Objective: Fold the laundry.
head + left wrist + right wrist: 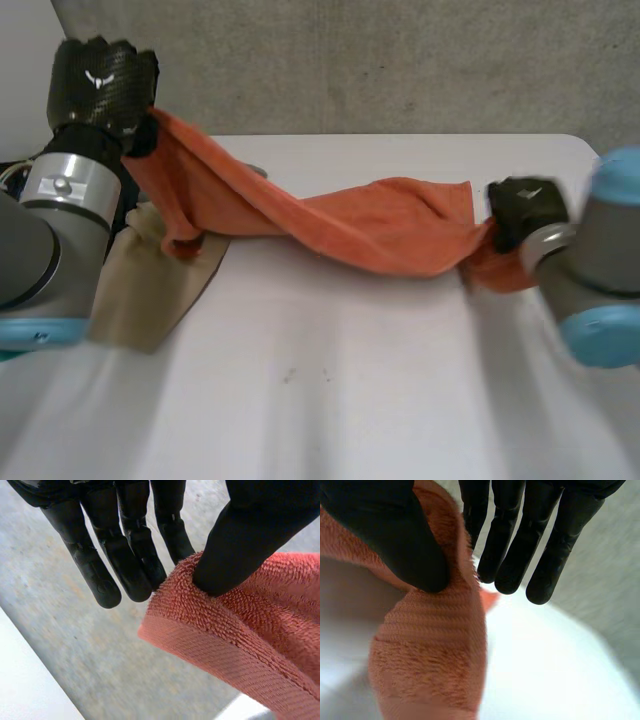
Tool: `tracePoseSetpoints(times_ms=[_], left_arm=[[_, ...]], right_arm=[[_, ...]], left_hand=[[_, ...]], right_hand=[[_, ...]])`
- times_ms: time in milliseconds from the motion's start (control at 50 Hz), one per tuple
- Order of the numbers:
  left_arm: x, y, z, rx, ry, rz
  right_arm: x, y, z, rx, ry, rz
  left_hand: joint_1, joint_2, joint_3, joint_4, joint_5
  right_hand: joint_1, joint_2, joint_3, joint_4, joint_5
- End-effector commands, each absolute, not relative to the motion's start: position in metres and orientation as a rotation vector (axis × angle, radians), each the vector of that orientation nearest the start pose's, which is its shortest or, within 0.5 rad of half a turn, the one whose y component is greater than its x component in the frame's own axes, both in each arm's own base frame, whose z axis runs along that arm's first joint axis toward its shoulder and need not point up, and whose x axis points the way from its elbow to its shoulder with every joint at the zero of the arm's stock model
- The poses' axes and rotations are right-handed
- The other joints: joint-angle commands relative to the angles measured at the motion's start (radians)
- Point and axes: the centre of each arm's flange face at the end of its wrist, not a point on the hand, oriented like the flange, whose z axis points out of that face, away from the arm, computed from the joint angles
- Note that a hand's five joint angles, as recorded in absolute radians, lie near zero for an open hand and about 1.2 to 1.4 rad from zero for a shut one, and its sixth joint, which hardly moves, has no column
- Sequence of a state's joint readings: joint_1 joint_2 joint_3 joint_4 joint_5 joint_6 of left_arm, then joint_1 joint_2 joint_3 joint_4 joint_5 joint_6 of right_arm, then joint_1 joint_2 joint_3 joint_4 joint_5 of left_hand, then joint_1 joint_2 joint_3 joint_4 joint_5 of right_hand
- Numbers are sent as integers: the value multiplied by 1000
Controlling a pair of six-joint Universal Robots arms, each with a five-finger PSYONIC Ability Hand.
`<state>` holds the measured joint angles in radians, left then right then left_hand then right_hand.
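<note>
An orange towel (360, 225) hangs stretched in a twisted band between my two hands, above the white table (350, 400). My left hand (100, 85) is raised at the far left and holds one end. In the left wrist view its thumb (240, 540) pinches the towel's hemmed edge (250, 630) against straight fingers. My right hand (525, 210) is low at the table's right side on the other end. In the right wrist view its thumb (395, 530) presses the towel (435, 645) against the fingers. The towel's middle sags close to the table.
A beige cloth (150, 285) lies crumpled on the table's left side, under my left arm and the towel's hanging end. A grey wall (400, 60) rises behind the table's far edge.
</note>
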<state>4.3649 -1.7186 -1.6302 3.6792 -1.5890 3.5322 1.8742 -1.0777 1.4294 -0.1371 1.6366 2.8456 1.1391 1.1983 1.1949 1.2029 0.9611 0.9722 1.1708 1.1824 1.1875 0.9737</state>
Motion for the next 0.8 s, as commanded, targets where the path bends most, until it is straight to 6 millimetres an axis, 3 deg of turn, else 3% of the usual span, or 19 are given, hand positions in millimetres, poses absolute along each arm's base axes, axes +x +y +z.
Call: tracePoseSetpoints(times_ms=[20, 80, 140, 220, 280, 340, 400, 500, 520, 580, 640, 660, 680, 720, 740, 800], left_arm=[[-233, -251, 267, 789, 2001, -2236], [-227, -227, 255, 872, 2140, -2072], [-222, -209, 243, 947, 2246, -1917], [-218, -186, 225, 1094, 2350, -1671], [-221, -186, 220, 1139, 2340, -1645], [-229, -198, 202, 1189, 2331, -1600], [-240, -222, 190, 1203, 2279, -1619], [-260, -267, 186, 1178, 2160, -1742], [-266, -285, 192, 1135, 2098, -1813], [-276, -314, 206, 1048, 1990, -1931], [-289, -352, 244, 906, 1767, -2149], [-291, -359, 254, 873, 1708, -2201], [-295, -372, 280, 794, 1558, -2313], [-297, -383, 309, 707, 1375, -2420], [-300, -389, 337, 629, 1188, -2518], [-297, -393, 375, 517, 926, -2623]], right_arm=[[185, -312, 253, -1343, 2394, -2089], [168, -297, 283, -1442, 2437, -2117], [159, -285, 293, -1494, 2475, -2079], [149, -274, 289, -1621, 2536, -1912], [144, -271, 277, -1751, 2544, -1798], [144, -273, 263, -1860, 2538, -1695], [143, -291, 235, -1935, 2548, -1545], [146, -328, 219, -1943, 2552, -1557], [146, -340, 219, -1936, 2557, -1608], [148, -361, 224, -1922, 2539, -1763], [166, -390, 246, -1875, 2397, -2137], [173, -404, 265, -1806, 2285, -2377], [178, -410, 277, -1761, 2213, -2507], [183, -420, 300, -1665, 2065, -2750], [186, -428, 324, -1552, 1897, -2983], [187, -436, 359, -1376, 1619, -3288]], left_hand=[[257, 198, 201, 193, 261], [257, 198, 201, 193, 261], [257, 198, 201, 193, 261], [257, 198, 201, 193, 261], [257, 198, 201, 193, 261], [257, 198, 201, 193, 261], [257, 198, 201, 193, 261], [257, 198, 201, 193, 261], [257, 198, 201, 193, 261], [257, 198, 201, 193, 261], [257, 198, 201, 193, 261], [257, 198, 201, 193, 261], [257, 198, 201, 193, 261], [257, 198, 201, 193, 261], [257, 198, 201, 193, 261], [257, 198, 201, 193, 261]], right_hand=[[424, 225, 214, 209, 248], [424, 225, 214, 209, 248], [424, 225, 214, 209, 248], [424, 225, 214, 209, 248], [424, 225, 214, 209, 248], [424, 225, 214, 209, 248], [424, 225, 214, 209, 248], [424, 225, 214, 209, 248], [424, 225, 214, 209, 248], [424, 225, 214, 209, 248], [424, 225, 214, 209, 248], [424, 225, 214, 209, 248], [424, 225, 214, 209, 248], [424, 225, 214, 209, 248], [424, 225, 214, 209, 248], [424, 225, 214, 209, 248]])
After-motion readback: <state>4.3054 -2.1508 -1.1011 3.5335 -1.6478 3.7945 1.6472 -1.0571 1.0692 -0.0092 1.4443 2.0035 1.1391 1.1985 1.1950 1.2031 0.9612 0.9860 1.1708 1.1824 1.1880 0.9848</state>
